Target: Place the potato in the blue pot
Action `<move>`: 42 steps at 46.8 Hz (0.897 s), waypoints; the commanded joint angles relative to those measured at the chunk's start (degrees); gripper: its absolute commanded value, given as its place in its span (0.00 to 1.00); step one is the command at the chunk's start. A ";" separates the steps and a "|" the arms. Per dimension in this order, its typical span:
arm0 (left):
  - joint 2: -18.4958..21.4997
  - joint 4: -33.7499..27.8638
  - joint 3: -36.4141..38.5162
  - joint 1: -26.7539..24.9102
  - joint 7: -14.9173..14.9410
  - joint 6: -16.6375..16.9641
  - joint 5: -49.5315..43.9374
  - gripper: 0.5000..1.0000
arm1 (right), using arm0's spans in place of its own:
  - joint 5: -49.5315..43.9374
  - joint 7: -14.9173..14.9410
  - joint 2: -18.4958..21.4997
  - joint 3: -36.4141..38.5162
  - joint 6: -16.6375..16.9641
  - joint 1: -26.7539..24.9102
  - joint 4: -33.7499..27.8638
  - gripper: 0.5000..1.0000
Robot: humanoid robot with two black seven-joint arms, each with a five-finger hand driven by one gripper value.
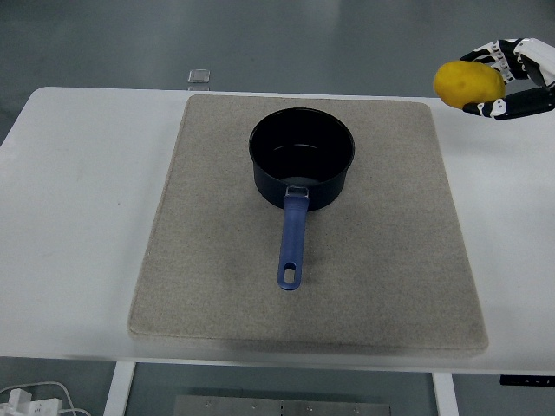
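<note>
Right hand point(513, 76) is sitting at the upper right corner of the head view, its fingers point(512, 106) curling around a yellow potato point(469, 82) and clamping it from the right side. Potato is hanging in the air, clear of the white table point(87, 217), up beyond the far right corner of the beige mat point(390, 260). Only the hand is showing; its arm is running off the right edge of the picture.

Blue pot point(303, 156) is standing upright on the mat, toward the mat's far half and a little left of its middle. Pot interior is looking dark, with nothing inside it. Its blue handle point(293, 238) is pointing toward the table's near edge, ending in a hanging hole.

Potato is well apart from the pot, off to the pot's right and farther back.

Mat is lying flat, covering most of the table's middle. 1 small grey square object point(199, 76) is lying on the floor just past the table's far edge, left of the pot. White cables point(35, 399) are showing at the bottom left, below the table.
</note>
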 commanded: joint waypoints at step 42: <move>0.00 -0.02 -0.03 0.01 0.09 0.00 0.00 1.00 | -0.34 -2.82 28.01 -4.81 -2.05 6.88 -8.21 0.00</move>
